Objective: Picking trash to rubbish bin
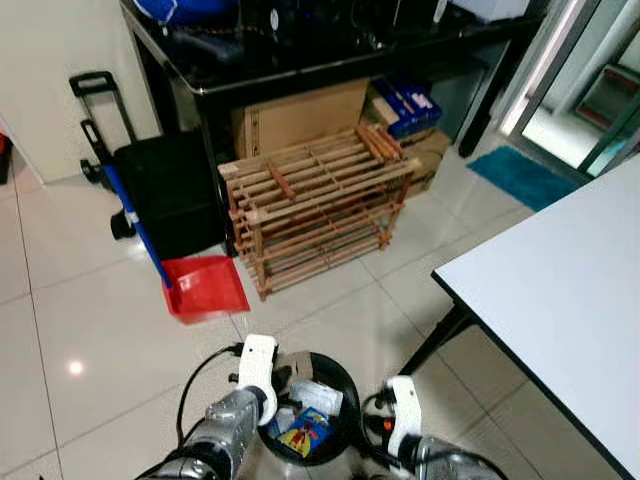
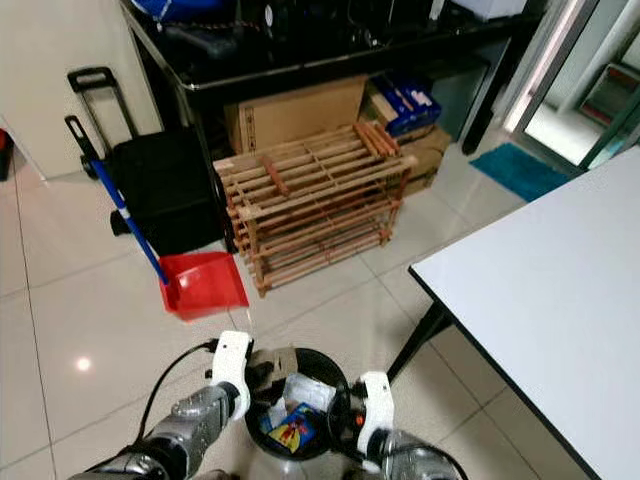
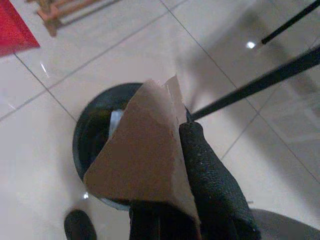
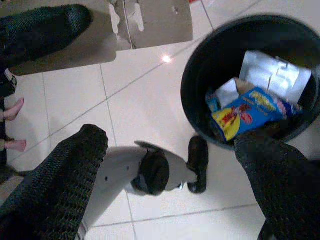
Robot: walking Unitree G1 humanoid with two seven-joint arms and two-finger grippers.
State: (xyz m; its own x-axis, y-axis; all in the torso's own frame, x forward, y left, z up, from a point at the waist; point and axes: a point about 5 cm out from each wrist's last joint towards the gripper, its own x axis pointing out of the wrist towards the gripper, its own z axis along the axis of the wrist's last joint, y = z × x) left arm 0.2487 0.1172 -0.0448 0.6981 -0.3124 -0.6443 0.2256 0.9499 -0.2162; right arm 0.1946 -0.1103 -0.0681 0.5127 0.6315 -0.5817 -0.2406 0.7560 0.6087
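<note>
Brown cardboard (image 3: 142,160), a flat torn piece, sits pinched in the left gripper (image 3: 170,200), whose black fingers (image 3: 212,185) close on its lower edge. From the head camera the left arm reaches forward and down from the lower left, its white wrist housing bent over the near left rim of the black rubbish bin (image 1: 345,385), so the cardboard hangs just above the bin's edge. The bin stands on the pale tiled floor (image 1: 80,330) and already holds a white paper bag (image 4: 272,75) and a blue and yellow wrapper (image 4: 250,112).

The right gripper (image 4: 170,155) hovers low beside the bin's right rim, its two fingers spread wide apart and holding nothing; one finger lies over the bin's edge, the other over bare tile. The right arm comes in from the lower right, wrist angled downward.

Beyond the bin lie a red dustpan (image 1: 205,287) with a blue handle, a wooden slatted rack (image 1: 315,205), cardboard boxes under a dark table, and a black wheeled case (image 1: 165,190). A white table (image 1: 570,290) stands to the right.
</note>
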